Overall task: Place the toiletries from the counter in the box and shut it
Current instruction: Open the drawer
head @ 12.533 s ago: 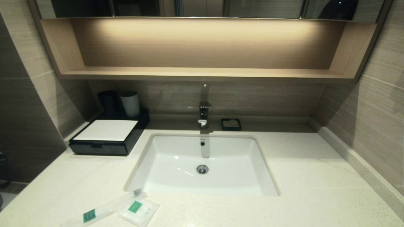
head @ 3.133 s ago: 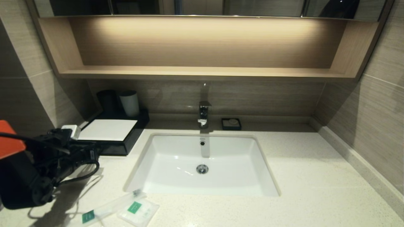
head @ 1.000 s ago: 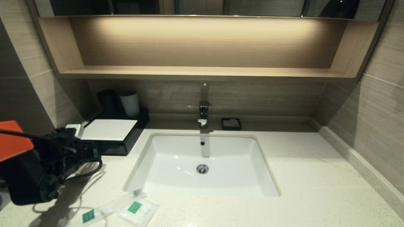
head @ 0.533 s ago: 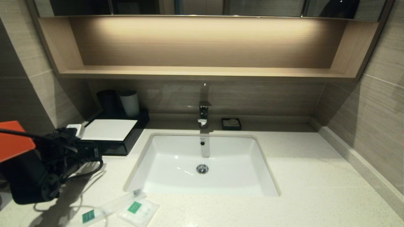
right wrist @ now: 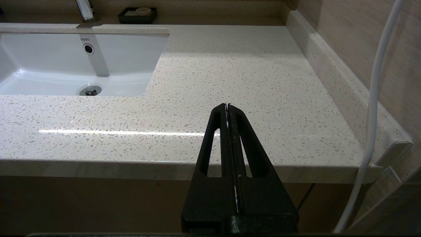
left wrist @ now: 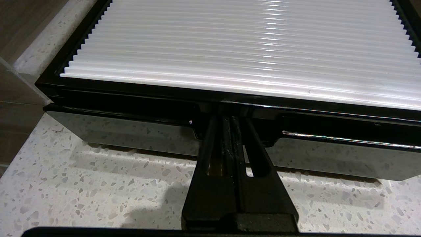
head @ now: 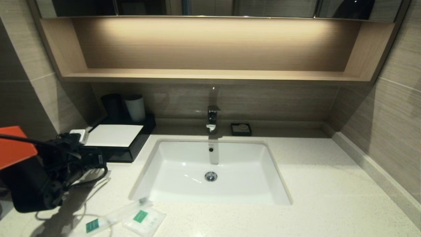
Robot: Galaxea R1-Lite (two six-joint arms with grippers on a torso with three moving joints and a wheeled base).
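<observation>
1. Black box [head: 113, 144] with white ribbed top panel, back-left on speckled worktop [head: 315, 184], left of sink [head: 210, 171].
2. Two wrapped toiletries [head: 131, 217] lying at worktop's near-left edge, well apart from box.
3. Left gripper [left wrist: 230, 120] jaws clenched, tips in centre notch of drawer front [left wrist: 131, 133].
4. Right gripper [right wrist: 227, 108] jaws clenched, parked off worktop's near-right edge.

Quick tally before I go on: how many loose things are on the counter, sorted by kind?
Clear plastic-wrapped toiletry packets with green labels: 2, one long thin, one flat squarish
Black tray-box with white top panel: 1
Cups on the box: 2, one black, one white
Small dark soap dish: 1
Total: 6
</observation>
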